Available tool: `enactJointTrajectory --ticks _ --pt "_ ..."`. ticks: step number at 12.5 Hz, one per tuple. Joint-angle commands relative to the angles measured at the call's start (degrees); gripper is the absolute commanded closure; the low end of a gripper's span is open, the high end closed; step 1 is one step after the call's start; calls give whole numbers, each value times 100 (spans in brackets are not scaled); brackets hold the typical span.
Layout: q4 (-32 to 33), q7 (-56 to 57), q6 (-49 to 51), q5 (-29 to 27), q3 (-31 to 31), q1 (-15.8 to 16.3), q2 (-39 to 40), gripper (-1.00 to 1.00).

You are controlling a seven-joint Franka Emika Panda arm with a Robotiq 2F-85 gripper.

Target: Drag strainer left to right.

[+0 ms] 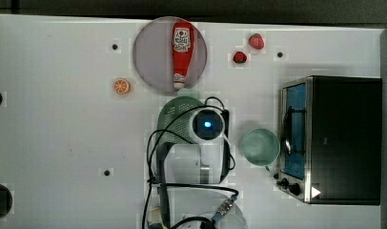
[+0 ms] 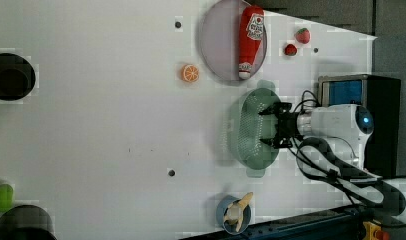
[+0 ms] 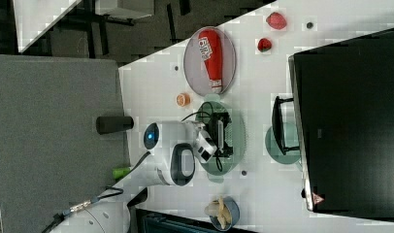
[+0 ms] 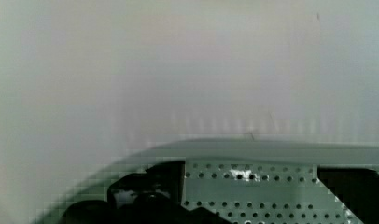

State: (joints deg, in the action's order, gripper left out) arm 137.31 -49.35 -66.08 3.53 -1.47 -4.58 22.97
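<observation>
The white worktop (image 1: 63,143) carries one black toaster oven (image 1: 344,138) and one grey round plate (image 1: 151,57) that holds one red ketchup bottle (image 1: 182,52). The pale green oval plastic strainer (image 2: 246,130) lies at the middle, just below the plate in the top view. The gripper (image 2: 269,126) is inside it, probably to push its wall; its opening I cannot tell. There are two strawberries (image 1: 256,41).

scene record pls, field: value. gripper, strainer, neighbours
gripper: down inside the strainer, fingers spread
strainer: pale green, perforated, on the white table
plate: grey, holds ketchup bottle, just beside strainer
bowl: mint green, between strainer and toaster oven
loose items: orange slice, two strawberries
</observation>
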Motion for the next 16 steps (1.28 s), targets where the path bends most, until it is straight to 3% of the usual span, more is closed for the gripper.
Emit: enactJointTrajectory --ticks 1,5,10,13,16 --pt "22 866 -31 152 406 -72 -132 -100" --pt "9 937 -35 153 633 -70 -148 -100" --pt "-48 2702 631 141 202 -62 -991 -100" --pt "-390 3831 1923 134 105 -62 -1917 -100" --pt "-1106 4207 3754 -14 94 -50 -2778 -100"
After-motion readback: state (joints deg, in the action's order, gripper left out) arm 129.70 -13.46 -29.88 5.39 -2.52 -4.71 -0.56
